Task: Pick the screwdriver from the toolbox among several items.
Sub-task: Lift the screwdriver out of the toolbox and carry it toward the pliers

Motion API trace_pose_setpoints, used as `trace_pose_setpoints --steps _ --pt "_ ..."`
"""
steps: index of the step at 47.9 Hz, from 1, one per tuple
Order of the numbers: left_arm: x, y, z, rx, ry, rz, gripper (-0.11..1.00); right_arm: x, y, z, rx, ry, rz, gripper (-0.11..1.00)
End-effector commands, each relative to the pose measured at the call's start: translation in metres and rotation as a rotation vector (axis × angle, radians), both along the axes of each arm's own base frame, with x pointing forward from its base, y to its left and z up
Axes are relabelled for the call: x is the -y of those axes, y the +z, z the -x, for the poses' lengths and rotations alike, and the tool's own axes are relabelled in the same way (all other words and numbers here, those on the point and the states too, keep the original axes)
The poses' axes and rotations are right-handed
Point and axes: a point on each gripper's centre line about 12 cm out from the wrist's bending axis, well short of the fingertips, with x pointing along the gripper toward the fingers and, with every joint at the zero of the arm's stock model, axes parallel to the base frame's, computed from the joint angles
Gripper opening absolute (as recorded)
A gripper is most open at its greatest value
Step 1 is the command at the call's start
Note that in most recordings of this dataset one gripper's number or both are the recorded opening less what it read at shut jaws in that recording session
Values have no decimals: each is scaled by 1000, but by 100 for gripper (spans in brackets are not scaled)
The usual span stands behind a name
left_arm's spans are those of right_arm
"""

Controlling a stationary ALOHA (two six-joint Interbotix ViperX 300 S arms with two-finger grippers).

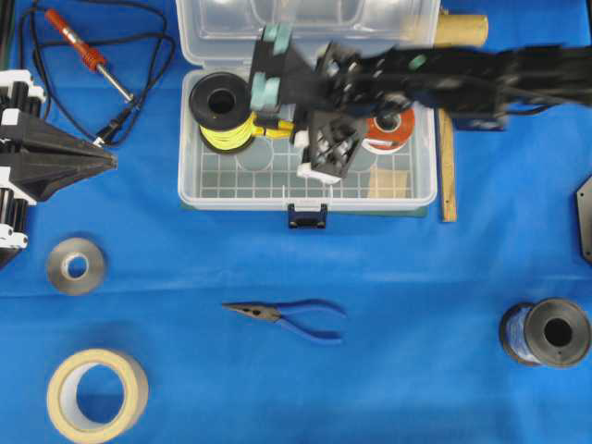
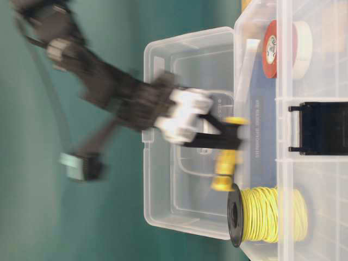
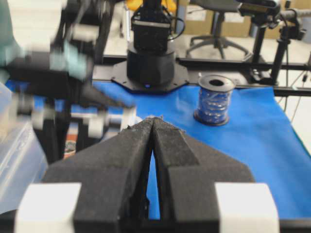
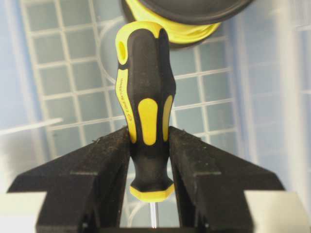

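The screwdriver [image 4: 146, 107], with its chunky yellow-and-black handle, stands between the fingers of my right gripper [image 4: 148, 136], which is shut on the handle's lower half. A bit of the thin silver shaft shows below the grip. In the overhead view this gripper [image 1: 287, 125] reaches from the right into the clear toolbox [image 1: 305, 199], and the yellow handle end [image 1: 275, 125] pokes out towards the yellow spool. The table-level view shows the screwdriver [image 2: 225, 163] lifted above the toolbox floor. My left gripper [image 1: 111, 162] rests at the left edge, shut and empty, its tips [image 3: 153, 119] touching.
Inside the toolbox are a yellow wire spool [image 1: 222, 111] and a red tape roll [image 1: 388, 129]. On the blue cloth lie blue-handled pliers [image 1: 287, 316], a soldering iron [image 1: 83, 51], a masking tape roll [image 1: 97, 393], a grey roll [image 1: 76, 265] and a blue wire spool [image 1: 546, 333].
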Motion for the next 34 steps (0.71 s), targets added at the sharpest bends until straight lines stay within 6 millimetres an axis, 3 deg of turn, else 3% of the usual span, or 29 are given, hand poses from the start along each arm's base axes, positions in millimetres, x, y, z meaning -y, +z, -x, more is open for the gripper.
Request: trace_pose_setpoints --steps 1,8,19,26,34 --pt "-1 6 -1 17 3 3 0 -11 48 10 83 9 8 25" --pt "-1 6 -1 17 3 3 0 -47 70 15 121 54 -15 26" --pt "-1 6 -1 17 3 5 0 -125 60 -1 172 150 -86 25" --pt "-1 6 -1 17 3 5 0 -153 30 -20 170 144 -132 26" --pt "-1 5 -1 15 3 5 0 -163 -12 -38 104 116 -159 25"
